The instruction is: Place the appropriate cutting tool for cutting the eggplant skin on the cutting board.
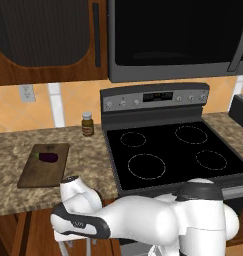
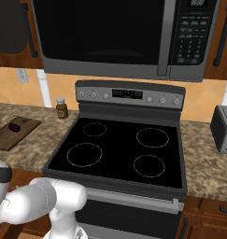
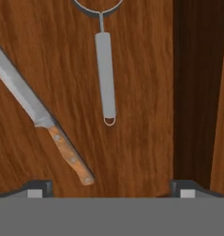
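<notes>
Looking down through your hand [image 3: 111, 186], you've got its two fingertips spread wide apart at the bottom corners, open with nothing between them. Straight ahead on the brown wooden surface lies the peeler [image 3: 105, 76], a slim grey metal stick with a small loop at its near end and a thin wire leading up to a ring at the top edge. Just to its left, apart from it, the knife [image 3: 39, 115] lies on a slant, pale blade running up to the left and wooden handle pointing down toward your hand. Over on the counter [image 1: 88, 155], left of the stove [image 1: 170, 150], the cutting board [image 1: 43, 167] lies flat with the eggplant [image 1: 48, 157] resting on its far half. A small brown jar [image 1: 87, 124] stands by the wall between board and stove. Your arm reaches low, below the counter edge.
</notes>
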